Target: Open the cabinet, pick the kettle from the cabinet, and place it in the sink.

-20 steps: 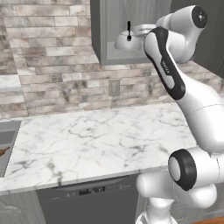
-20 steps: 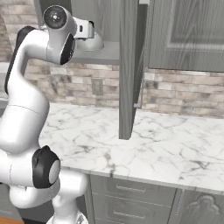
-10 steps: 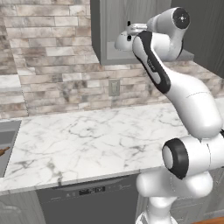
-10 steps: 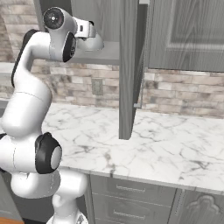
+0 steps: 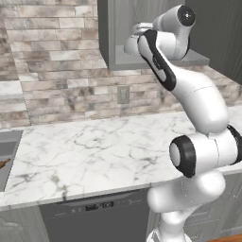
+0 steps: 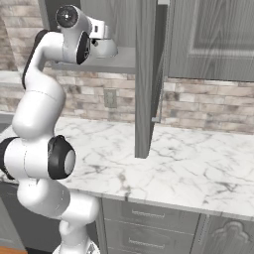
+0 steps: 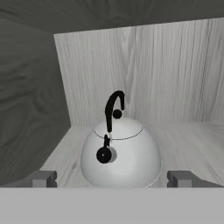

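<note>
Two small dark finger tips of my two-finger gripper (image 7: 112,178) stand wide apart at the bottom of the hand view, one at 8 o'clock and one at 4 o'clock, with nothing clamped between them. Between those tips, at 6 o'clock from the picture's middle, I see the small squat dome-shaped silver-grey metal kettle (image 7: 124,157), sitting upright on the grey inner shelf (image 7: 188,144) of the grey wood-grain wall cabinet (image 7: 144,70). Its thin black arched handle (image 7: 113,109) rises toward 12 o'clock over the black lid knob (image 7: 117,114), and the short spout (image 7: 105,155) faces me. I can't tell whether the tips touch the kettle's sides; they look just beside its base. From the left base view, the white arm reaches up to 12 o'clock, with the hand at the open cabinet (image 5: 113,33) front and the kettle (image 5: 131,46) peeking out at the hand's left edge. From the right base view, the hand sits at 11 o'clock against the shelf (image 6: 124,62), and the opened recessed-panel cabinet door (image 6: 147,74) hangs edge-on near the middle. Below lies the white marble counter (image 5: 94,146), and the corner of the grey recessed sink (image 5: 7,151) sits at 9 o'clock in the left base view.
</note>
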You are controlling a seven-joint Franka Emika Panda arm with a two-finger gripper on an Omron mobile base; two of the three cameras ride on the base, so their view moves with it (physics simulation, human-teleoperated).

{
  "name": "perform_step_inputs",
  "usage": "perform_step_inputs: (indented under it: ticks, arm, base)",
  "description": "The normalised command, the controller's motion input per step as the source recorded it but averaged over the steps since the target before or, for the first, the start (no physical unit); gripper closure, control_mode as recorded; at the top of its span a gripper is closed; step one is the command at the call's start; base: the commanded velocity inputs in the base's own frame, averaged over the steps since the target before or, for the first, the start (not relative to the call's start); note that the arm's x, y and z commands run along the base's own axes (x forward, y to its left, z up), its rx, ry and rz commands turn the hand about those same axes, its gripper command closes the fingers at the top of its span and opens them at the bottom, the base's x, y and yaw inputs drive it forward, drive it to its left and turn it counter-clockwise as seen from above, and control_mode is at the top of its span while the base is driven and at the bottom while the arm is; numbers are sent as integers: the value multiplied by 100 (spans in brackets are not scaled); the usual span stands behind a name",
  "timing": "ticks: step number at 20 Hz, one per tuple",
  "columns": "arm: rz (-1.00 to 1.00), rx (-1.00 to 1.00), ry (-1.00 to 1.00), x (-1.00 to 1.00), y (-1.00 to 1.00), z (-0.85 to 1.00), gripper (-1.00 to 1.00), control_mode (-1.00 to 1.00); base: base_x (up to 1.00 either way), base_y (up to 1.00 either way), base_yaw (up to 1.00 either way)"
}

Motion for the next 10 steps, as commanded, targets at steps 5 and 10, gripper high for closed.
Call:
perform_step_inputs:
  ticks: [5, 10]
  arm:
    - [0, 0, 4, 38, 0, 0, -100, -100]
    - [0, 0, 0, 36, 1, -4, -100, -100]
  base:
    - [0, 0, 0]
    - [0, 0, 0]
